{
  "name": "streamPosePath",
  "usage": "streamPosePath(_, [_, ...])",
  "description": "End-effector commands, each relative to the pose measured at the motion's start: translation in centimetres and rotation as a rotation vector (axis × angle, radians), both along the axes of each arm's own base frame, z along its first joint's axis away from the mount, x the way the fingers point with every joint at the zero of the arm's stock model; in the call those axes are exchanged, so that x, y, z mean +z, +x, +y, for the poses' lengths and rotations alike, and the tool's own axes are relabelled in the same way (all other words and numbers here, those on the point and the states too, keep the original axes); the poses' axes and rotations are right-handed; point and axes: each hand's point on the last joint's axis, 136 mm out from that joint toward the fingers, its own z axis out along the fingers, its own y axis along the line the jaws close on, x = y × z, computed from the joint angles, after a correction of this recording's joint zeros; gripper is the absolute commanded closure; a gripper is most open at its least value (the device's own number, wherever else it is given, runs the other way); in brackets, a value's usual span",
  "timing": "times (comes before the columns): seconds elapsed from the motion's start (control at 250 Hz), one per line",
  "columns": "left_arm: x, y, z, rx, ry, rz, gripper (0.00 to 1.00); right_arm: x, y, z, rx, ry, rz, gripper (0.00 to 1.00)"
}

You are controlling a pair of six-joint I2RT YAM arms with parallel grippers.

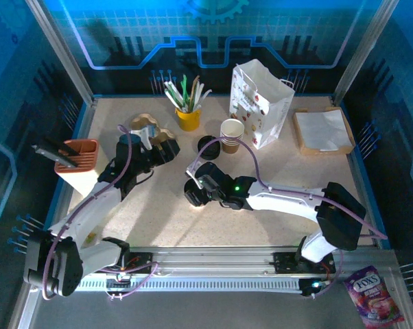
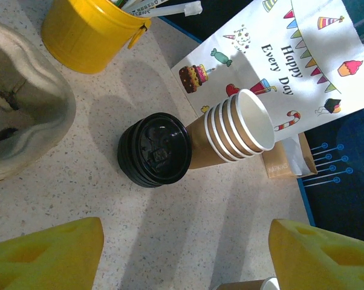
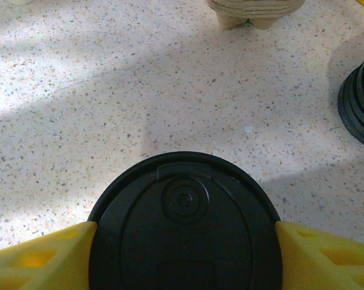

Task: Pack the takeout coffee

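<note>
Kraft cup with black lid [image 3: 185, 235]: I am seeing it sitting on the speckled tabletop [image 3: 109, 90] near the middle, in front of the lid stack and well apart from the bag.
Right jaws: I am watching them standing wide, one yellow finger [image 3: 43, 260] at each side of that lid and meeting its rim. Whether they are gripping it I cannot tell.
Left jaws: I am reading them as spread wide and holding nothing, hovering over the tabletop beside the pulp cup carrier [image 1: 155, 133].
Stack of black lids [image 2: 155, 150]: lying flat, just beside the stack of lidless paper cups [image 2: 233, 127].
Stack of lidless paper cups: standing just in front of the white paper bag [image 1: 261, 103].
White paper bag: standing upright at the back, its mouth gaping upward.
Yellow cup of utensils [image 1: 188, 118]: standing left of the bag, behind the lids.
</note>
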Motion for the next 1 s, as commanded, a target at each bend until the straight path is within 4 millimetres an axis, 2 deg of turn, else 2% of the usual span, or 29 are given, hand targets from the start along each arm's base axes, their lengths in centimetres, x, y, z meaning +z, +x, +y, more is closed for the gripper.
streamPosePath(0.0, [1.1, -0.1, 0.0, -0.019, -0.005, -0.055, 0.27, -0.4, -0.1, 0.3, 0.002, -0.025, -0.020, 0.27])
streamPosePath(0.22, [1.1, -0.1, -0.1, -0.022, -0.007, -0.058, 0.27, -0.9, -0.1, 0.2, -0.003, -0.039, -0.019, 0.23])
streamPosePath(0.579, [0.8, -0.1, -0.2, -0.025, -0.011, -0.051, 0.26, 0.0, 0.0, 0.2, -0.007, -0.032, -0.035, 0.16])
streamPosePath(0.699, [0.6, -0.2, -0.2, -0.029, -0.011, -0.045, 0.26, 1.0, -0.1, 0.4, -0.004, -0.010, -0.037, 0.14])
streamPosePath(0.831, [0.1, -0.5, -0.5, -0.043, -0.007, -0.022, 0.26, 3.5, -0.2, 0.2, 0.003, 0.041, -0.054, 0.12])
streamPosePath(0.999, [-1.5, -2.5, -1.3, -0.086, 0.047, 0.053, 0.25, 5.5, -0.7, -1.0, 0.056, 0.117, -0.007, 0.10])
